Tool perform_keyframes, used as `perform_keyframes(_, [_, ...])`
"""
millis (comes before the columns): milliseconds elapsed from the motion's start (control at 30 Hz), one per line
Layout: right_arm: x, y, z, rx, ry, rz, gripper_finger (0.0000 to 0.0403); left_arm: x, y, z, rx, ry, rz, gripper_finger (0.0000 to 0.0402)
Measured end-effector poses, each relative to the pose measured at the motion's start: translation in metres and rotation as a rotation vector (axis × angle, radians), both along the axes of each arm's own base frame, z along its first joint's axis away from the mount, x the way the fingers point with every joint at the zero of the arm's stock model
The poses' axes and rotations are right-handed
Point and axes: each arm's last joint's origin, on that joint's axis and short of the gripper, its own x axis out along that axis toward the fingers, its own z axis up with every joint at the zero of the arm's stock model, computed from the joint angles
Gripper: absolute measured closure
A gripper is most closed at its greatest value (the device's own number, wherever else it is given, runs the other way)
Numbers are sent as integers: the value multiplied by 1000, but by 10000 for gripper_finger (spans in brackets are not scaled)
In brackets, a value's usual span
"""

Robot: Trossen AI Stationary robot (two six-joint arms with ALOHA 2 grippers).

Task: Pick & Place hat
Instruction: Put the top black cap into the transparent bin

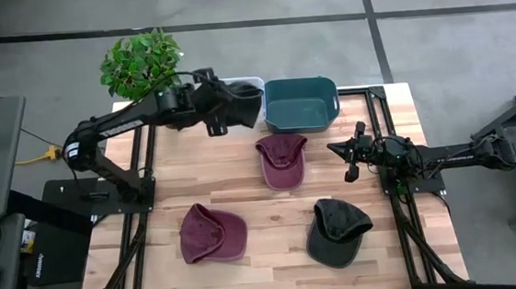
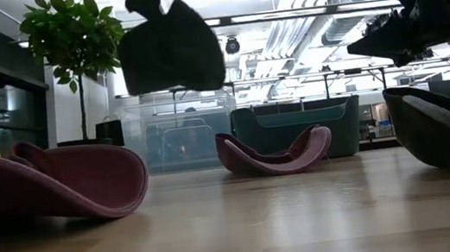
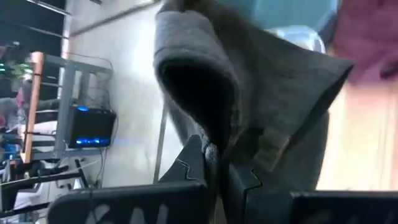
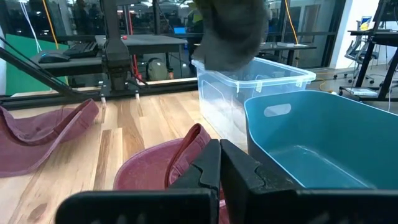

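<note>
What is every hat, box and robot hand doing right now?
Grey hat: held up in the air over the clear box.
Left gripper: jaws shut on the grey hat.
Right gripper: jaws shut, empty, above the table.
Clear box: open.
Teal bin: open, empty.
Two maroon hats: lying on the table.
Dark hat: lying on the table.

You see two maroon caps [image 1: 211,233] [image 1: 282,159] and a black cap [image 1: 339,232] on the pale wood-grain worktop [image 1: 273,213]. A dark grey cap [image 3: 249,112] hangs by a clear bin [image 4: 249,93], next to a teal bin [image 1: 302,104] and green plant [image 1: 141,63].
</note>
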Motion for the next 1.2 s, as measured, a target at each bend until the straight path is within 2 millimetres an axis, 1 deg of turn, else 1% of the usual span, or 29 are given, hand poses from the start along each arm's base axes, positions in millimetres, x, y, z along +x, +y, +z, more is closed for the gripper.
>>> perform_keyframes(67, [0, 0, 0, 0, 0, 0, 402, 1, 6, 1, 19, 3, 0, 399])
perform_keyframes(133, [0, 0, 0, 0, 0, 0, 402, 7, 13, 0, 44, -7, 10, 399])
perform_keyframes(233, [0, 0, 0, 0, 0, 0, 402, 7, 23, -8, 27, 35, 31, 399])
perform_keyframes(333, [0, 0, 0, 0, 0, 0, 402, 17, 30, -12, 44, 17, 49, 399])
perform_keyframes(400, [0, 0, 0, 0, 0, 0, 402, 15, 37, -18, 24, 58, 63, 399])
perform_keyframes(500, [0, 0, 0, 0, 0, 0, 402, 22, 42, -18, 34, 24, 63, 399])
perform_keyframes(633, [0, 0, 0, 0, 0, 0, 402, 20, 51, -26, 7, 57, 72, 399])
perform_keyframes(733, [0, 0, 0, 0, 0, 0, 402, 26, 56, -31, -3, 64, 69, 399])
perform_keyframes(800, [0, 0, 0, 0, 0, 0, 402, 24, 61, -36, -21, 88, 78, 399])
perform_keyframes(900, [0, 0, 0, 0, 0, 0, 402, 25, 63, -35, -20, 79, 67, 399])
perform_keyframes(1000, [0, 0, 0, 0, 0, 0, 402, 24, 69, -39, -36, 106, 61, 400])
perform_keyframes(1067, [0, 0, 0, 0, 0, 0, 402, 22, 69, -32, -42, 106, 47, 400])
perform_keyframes(1200, [0, 0, 0, 0, 0, 0, 402, 16, 71, -12, -72, 53, 9, 400])
